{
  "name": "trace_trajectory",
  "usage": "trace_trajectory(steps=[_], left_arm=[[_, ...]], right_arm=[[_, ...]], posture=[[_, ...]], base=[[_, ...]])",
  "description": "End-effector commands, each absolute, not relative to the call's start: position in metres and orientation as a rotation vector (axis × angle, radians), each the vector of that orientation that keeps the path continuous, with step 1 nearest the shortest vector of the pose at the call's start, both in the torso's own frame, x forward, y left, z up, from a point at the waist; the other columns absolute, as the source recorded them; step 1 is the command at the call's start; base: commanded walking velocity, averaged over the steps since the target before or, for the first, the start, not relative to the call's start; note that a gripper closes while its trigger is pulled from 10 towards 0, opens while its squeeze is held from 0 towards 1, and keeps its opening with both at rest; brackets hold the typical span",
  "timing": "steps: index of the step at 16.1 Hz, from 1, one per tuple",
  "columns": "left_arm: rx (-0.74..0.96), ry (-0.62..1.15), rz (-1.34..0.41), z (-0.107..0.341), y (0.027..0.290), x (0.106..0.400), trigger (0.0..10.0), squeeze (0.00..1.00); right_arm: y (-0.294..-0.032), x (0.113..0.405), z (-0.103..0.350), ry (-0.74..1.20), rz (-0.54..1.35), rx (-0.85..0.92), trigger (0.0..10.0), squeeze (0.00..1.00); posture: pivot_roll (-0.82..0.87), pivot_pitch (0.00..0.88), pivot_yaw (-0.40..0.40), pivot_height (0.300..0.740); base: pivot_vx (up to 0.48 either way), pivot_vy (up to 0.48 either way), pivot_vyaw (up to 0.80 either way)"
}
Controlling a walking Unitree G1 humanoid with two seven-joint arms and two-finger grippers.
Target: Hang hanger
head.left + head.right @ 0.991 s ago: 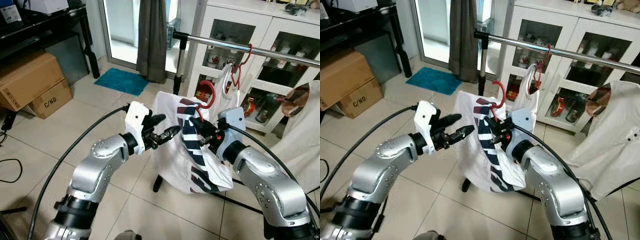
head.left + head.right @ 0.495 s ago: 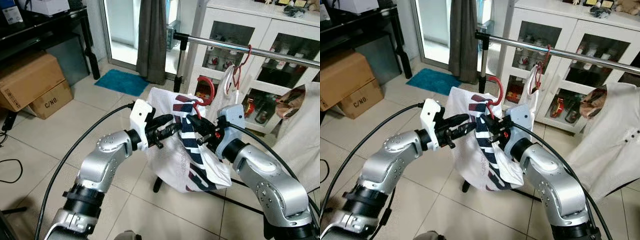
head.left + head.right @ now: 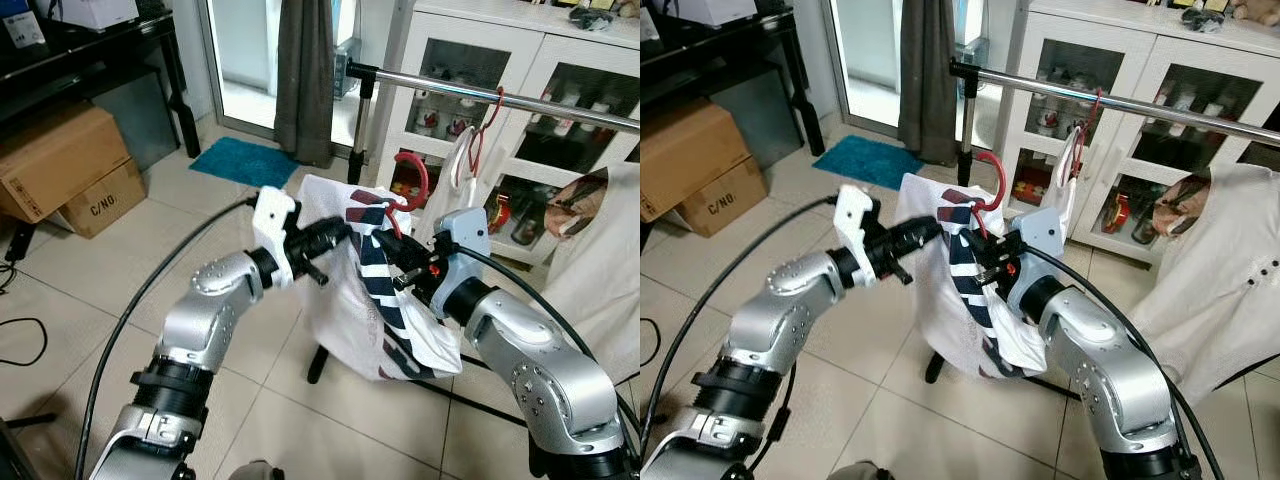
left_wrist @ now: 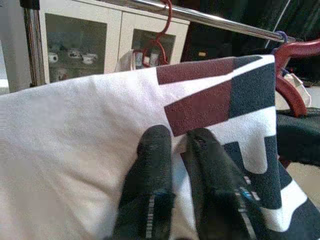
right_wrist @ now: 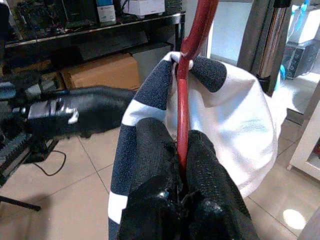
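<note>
While the left end effector [image 3: 338, 236] pinches the shirt [image 3: 350, 300] at its shoulder, left of the red hanger [image 3: 405, 190], the right end effector [image 5: 179, 150] clamps that hanger's neck. Hanger and shirt sit below the metal rail [image 3: 480, 95], its hook unhung, left of another red hanger [image 3: 478, 135] on it.
</note>
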State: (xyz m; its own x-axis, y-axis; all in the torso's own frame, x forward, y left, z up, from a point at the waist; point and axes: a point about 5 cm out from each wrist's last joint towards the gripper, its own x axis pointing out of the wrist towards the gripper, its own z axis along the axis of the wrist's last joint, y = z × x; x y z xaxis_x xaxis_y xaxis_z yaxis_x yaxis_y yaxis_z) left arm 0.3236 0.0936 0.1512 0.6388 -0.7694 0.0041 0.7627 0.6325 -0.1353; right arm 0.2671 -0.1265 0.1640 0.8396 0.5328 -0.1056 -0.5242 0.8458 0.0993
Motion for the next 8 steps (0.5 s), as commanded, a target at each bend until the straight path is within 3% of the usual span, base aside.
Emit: trace_trajectory(steps=[1,5,6,7,8], left_arm=[[-0.140,0.048,-0.871,0.153,0.093,0.326,0.0,0.00],[-0.205,0.011,-0.866,0.157,0.095,0.321,0.0,0.00],[-0.263,-0.020,-0.906,0.163,0.093,0.317,10.0,0.00],[-0.291,-0.061,-0.962,0.170,0.090,0.313,10.0,1.00],[-0.293,-0.072,-0.984,0.172,0.089,0.312,10.0,1.00]], right_arm=[[-0.130,0.268,0.176,0.079,0.544,0.066,10.0,0.00],[-0.135,0.270,0.174,0.098,0.501,0.058,10.0,0.00],[-0.135,0.270,0.173,0.098,0.499,0.057,10.0,0.00],[-0.135,0.270,0.174,0.098,0.503,0.050,10.0,0.00],[-0.134,0.270,0.174,0.097,0.507,0.045,10.0,0.00]], posture=[[-0.07,0.000,-0.009,0.710],[-0.07,0.000,-0.006,0.710],[-0.07,0.000,-0.006,0.710],[-0.06,0.000,-0.011,0.710],[-0.06,0.000,-0.011,0.710]], base=[[0.000,0.000,0.00],[0.000,0.000,0.00],[0.000,0.000,0.00],[0.000,0.000,0.00],[0.000,0.000,0.00]])
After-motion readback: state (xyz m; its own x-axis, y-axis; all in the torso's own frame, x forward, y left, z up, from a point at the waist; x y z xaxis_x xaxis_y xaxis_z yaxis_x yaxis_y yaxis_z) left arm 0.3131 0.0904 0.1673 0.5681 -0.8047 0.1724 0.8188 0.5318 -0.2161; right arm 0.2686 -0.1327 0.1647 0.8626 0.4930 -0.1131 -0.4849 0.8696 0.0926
